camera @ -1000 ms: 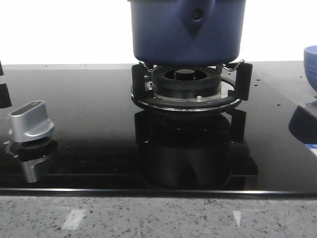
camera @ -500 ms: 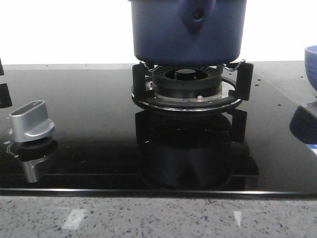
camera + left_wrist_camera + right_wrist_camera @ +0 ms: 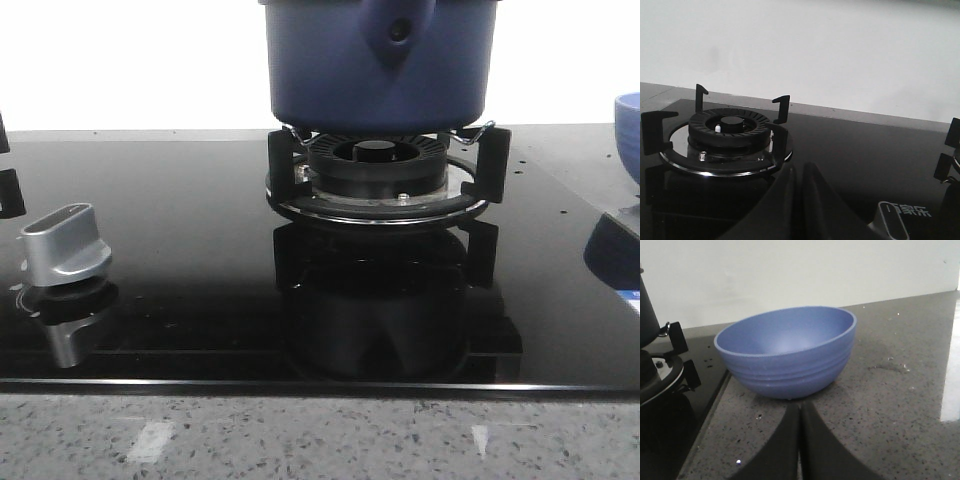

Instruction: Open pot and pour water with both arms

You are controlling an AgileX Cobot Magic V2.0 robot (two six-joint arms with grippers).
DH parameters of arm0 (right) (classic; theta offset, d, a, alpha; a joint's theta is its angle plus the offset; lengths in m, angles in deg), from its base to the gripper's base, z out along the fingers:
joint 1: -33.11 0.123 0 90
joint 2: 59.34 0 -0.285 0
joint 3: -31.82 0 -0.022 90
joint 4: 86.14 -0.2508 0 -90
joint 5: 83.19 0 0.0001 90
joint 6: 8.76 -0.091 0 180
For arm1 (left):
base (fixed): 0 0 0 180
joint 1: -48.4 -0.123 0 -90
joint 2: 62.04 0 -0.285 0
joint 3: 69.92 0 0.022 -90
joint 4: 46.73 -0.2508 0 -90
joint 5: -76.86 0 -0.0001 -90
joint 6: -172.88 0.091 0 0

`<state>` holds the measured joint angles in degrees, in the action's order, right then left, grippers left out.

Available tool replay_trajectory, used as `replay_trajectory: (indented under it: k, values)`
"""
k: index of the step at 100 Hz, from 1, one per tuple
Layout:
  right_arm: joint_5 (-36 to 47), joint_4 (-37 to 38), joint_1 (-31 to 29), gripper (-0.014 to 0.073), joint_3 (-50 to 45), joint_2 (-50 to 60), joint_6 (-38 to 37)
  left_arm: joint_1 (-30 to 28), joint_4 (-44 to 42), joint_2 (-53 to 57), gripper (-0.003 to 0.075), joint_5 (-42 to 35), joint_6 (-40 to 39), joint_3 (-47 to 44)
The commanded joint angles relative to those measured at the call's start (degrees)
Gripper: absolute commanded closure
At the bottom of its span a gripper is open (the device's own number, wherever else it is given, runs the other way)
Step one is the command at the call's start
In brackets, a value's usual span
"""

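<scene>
- On the burner [image 3: 378, 170] at the middle of the black glass hob [image 3: 200, 260] stands the pot [image 3: 378, 65], its handle bracket with the small hole turned to the front camera; its top is cut off by the picture edge.
- Left gripper [image 3: 799, 192]: the two dark fingers [image 3: 782, 200] are pressed together with nothing between them. Just beyond their tips is a second burner [image 3: 730, 131] with no pot on it.
- Right gripper [image 3: 799, 437]: the fingers [image 3: 820, 445] are also closed together, holding nothing. Just beyond their tips sits a blue bowl [image 3: 787, 350] on the speckled counter [image 3: 900, 405], beside the hob edge.
- A silver knob [image 3: 65, 243] stands on the hob, well apart from the pot.
- Neither gripper touches the pot.
</scene>
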<state>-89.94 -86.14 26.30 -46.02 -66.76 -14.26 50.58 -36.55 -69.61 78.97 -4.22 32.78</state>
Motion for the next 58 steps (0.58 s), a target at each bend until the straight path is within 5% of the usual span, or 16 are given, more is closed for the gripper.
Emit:
replay_trajectory:
  k: [1,58]
  values:
    - [3.08,0.78,0.11,0.0647,-1.62,1.39,-0.28,0.32,0.03,1.51,0.0741,-4.3,-0.5,-1.8]
    - [1.82,1.24,0.11,0.0647,-1.51,1.39,-0.28,0.32,0.03,1.51,0.074,-4.3,-0.5,-1.8]
